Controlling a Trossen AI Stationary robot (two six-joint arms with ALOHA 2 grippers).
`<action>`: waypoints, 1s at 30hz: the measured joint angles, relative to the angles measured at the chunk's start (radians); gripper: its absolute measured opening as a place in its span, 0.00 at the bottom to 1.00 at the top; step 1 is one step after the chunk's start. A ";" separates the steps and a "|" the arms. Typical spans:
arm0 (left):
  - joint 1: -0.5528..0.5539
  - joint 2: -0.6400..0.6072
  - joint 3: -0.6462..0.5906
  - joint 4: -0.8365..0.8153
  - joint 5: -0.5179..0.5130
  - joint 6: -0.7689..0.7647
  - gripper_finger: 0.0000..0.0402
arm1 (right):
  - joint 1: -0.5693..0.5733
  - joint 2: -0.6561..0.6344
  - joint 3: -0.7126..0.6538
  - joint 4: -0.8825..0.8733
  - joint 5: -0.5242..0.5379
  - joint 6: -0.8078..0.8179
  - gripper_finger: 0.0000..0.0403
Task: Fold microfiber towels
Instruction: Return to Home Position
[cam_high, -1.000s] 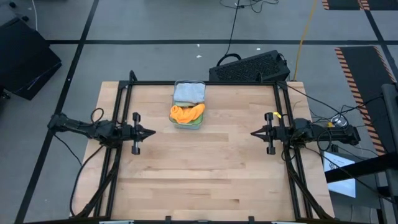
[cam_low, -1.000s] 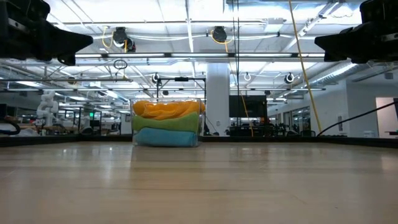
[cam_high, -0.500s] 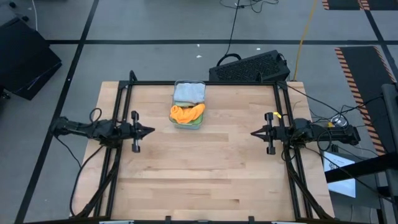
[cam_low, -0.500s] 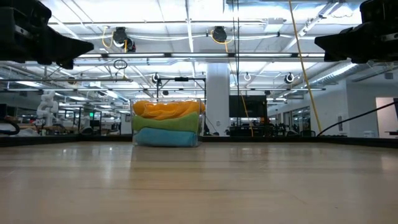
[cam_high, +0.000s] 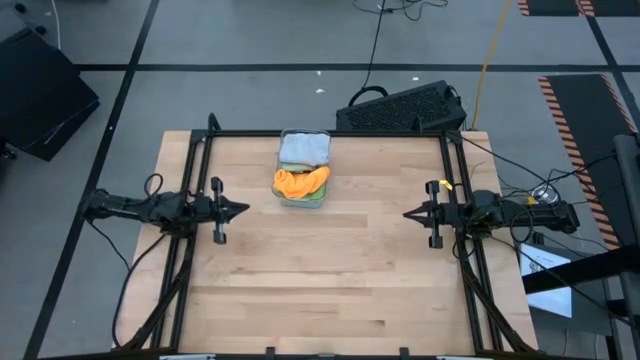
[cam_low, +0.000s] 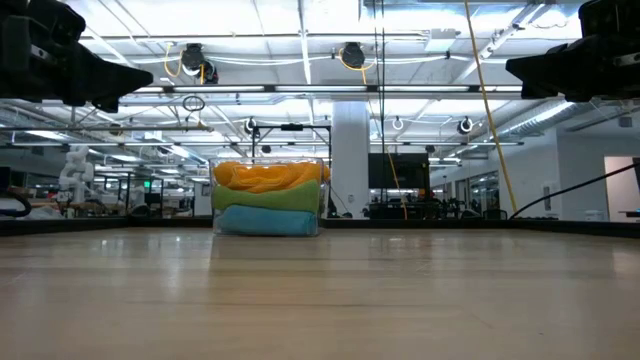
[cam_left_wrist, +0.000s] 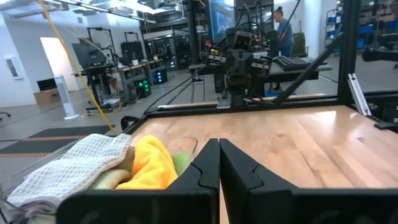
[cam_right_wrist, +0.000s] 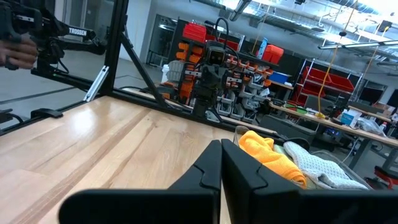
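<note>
The microfiber towels lie piled in a clear plastic bin (cam_high: 303, 168) at the far middle of the table: a light grey one (cam_high: 303, 148) at the far end, an orange one (cam_high: 300, 181) on top, green (cam_low: 267, 198) and blue (cam_low: 267, 220) beneath. My left gripper (cam_high: 245, 210) hovers shut at the table's left edge, pointing level toward the middle. My right gripper (cam_high: 408, 213) hovers shut at the right edge, facing it. Both are well clear of the bin and hold nothing.
A black frame (cam_high: 330, 134) runs round the wooden table top. A black case (cam_high: 400, 108) lies on the floor beyond the far edge. Bare wood stretches between the grippers and toward the near edge. A person stands in the room beyond, seen in the left wrist view.
</note>
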 joint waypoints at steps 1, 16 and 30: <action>0.000 0.000 0.000 0.000 -0.001 0.000 0.01 | 0.000 0.000 0.000 0.000 0.000 0.000 0.00; 0.000 0.000 -0.001 0.010 -0.004 -0.006 0.08 | 0.000 0.000 0.000 0.000 0.000 0.000 0.00; 0.000 0.000 -0.001 0.011 -0.004 -0.007 0.08 | 0.000 0.000 0.000 0.000 0.000 0.000 0.00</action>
